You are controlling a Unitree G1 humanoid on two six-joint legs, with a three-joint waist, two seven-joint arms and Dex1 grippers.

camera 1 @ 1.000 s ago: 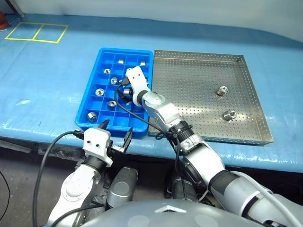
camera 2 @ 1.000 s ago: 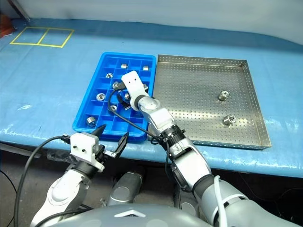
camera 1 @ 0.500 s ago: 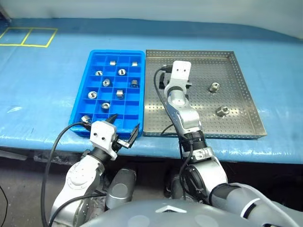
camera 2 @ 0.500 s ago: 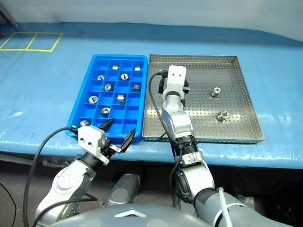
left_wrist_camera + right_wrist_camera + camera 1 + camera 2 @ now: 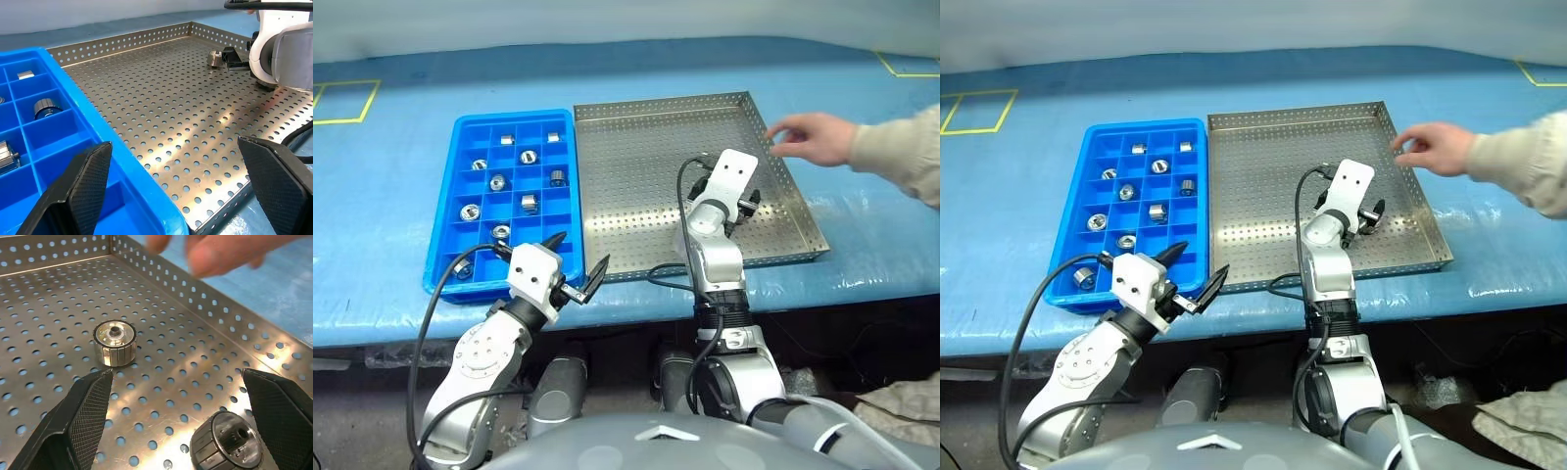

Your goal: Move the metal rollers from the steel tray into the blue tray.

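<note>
Approaching the next pick, the right gripper (image 5: 1363, 204) hovers with fingers spread, empty, over the steel tray (image 5: 1263, 186), where two metal rollers (image 5: 115, 342) remain. Next: centre on one roller and close. Left gripper (image 5: 578, 266) waits spread beside the blue tray (image 5: 444, 257).

White-cased grippers (image 5: 1178, 276), black fingers, black cables; silver arms.

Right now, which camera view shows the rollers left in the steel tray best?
The right wrist view: two metal rollers stand close up on the steel tray, between the open right pincer. The left wrist view shows one; in the head views that arm covers them.
</note>
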